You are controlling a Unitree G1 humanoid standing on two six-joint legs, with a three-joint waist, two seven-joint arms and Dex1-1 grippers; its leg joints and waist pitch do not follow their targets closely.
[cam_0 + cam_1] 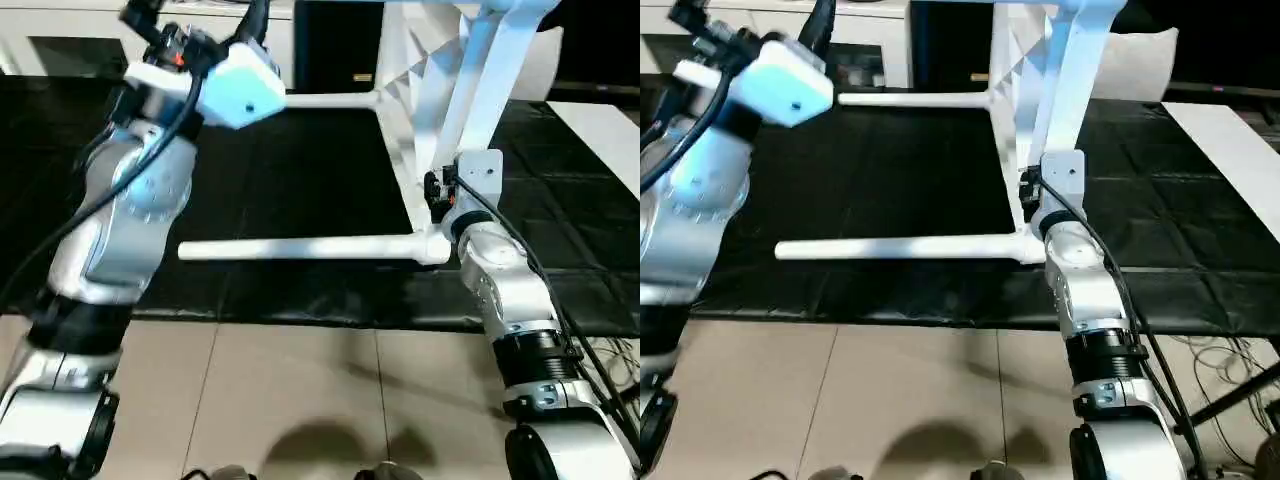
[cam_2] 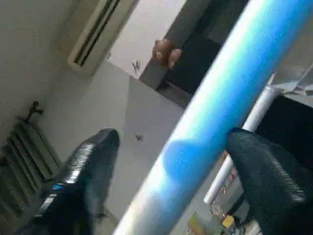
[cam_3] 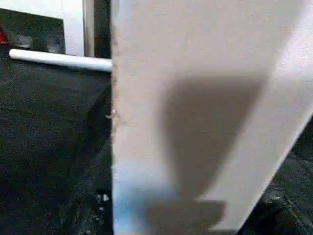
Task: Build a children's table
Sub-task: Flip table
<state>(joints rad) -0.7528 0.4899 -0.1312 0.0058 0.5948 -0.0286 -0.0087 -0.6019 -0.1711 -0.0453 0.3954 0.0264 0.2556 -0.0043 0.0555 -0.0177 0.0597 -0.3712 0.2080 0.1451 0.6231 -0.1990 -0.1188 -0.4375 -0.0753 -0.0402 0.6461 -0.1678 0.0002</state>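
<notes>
Step in hand: While the table top (image 1: 430, 110) stands on its edge on the black surface (image 1: 300, 170), the robot appears to be turning the table over, so the job, as a judgement, is to tip it over from that edge.
Left gripper (image 2: 171, 166): It is raised high at the robot's left; its fingers (image 2: 88, 166) are spread on either side of a white leg (image 2: 210, 117), and the wrist view does not make clear whether they press on it.
Right gripper (image 1: 437, 190): It sits against the lower edge of the top, near the corner; whether its fingers are clenched cannot be told, since the top hides them.
How to do it well: The right arm should brace the top so it does not slide, while the left guides the table by its attached upper leg.
Near leg (image 1: 300, 248): Already in its corner socket, it lies level just above the surface, its long axis running across the view, free end pointing to the robot's left.
Far leg (image 1: 330, 99): It runs parallel, pointing the same way.
Table top: On edge, ribbed underside facing the robot's left.
</notes>
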